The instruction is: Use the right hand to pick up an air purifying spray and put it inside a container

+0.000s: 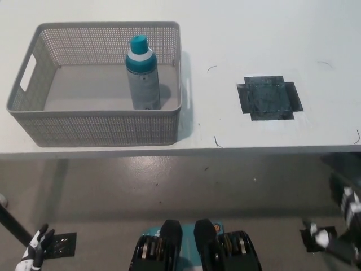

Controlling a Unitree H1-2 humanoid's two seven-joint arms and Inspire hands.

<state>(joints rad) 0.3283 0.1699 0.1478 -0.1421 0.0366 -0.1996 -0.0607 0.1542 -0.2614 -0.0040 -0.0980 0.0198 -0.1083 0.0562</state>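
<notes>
1. Spray can (142,73) stands upright inside the basket (101,127), towards its right side.
2. Right hand (344,228), far below-right of the basket, holds nothing, fingers apart.
3. Left hand (34,257), below the basket: fingers apart.

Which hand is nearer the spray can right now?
Left, narrowly. The left hand hangs low, below the table's near-left edge; the right hand hangs far right. The spray can stands in the basket.

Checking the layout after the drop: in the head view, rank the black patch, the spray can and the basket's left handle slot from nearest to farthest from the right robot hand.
1. black patch, table's right side
2. spray can, upright in basket
3. handle slot, basket's far left wall

Right robot hand is at lower right.
</notes>
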